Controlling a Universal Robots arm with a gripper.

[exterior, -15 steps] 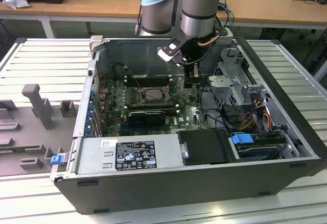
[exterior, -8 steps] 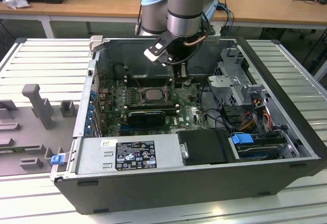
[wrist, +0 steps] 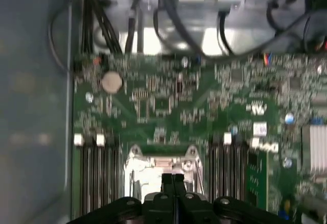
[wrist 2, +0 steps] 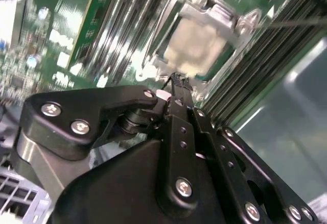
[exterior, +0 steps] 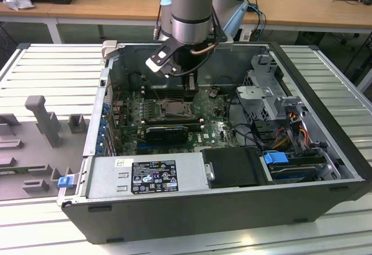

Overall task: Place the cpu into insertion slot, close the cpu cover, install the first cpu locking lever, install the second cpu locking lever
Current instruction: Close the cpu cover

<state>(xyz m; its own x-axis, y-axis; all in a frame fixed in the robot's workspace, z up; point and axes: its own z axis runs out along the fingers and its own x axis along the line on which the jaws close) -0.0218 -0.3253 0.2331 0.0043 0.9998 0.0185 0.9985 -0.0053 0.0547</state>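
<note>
The cpu (wrist 2: 196, 43) shows its pale silver face inside the insertion slot (exterior: 173, 109) on the green motherboard (wrist: 168, 101). The silver cpu cover (wrist 2: 220, 16) lies as a frame around the chip's face. In both wrist views my gripper (wrist 2: 176, 80) has its black fingers pressed together, with nothing seen between them. Its tip hovers just off one edge of the socket (wrist: 153, 164). In the exterior view the gripper (exterior: 190, 94) reaches down into the open computer case, right beside the socket.
Long black memory slots (wrist 2: 255, 60) flank the socket on both sides. A black shroud (exterior: 235, 168) and a labelled power supply (exterior: 145, 176) sit at the case's near side, and cables and a drive cage (exterior: 273, 92) at the exterior view's right. A grey fixture (exterior: 43, 118) stands outside the case.
</note>
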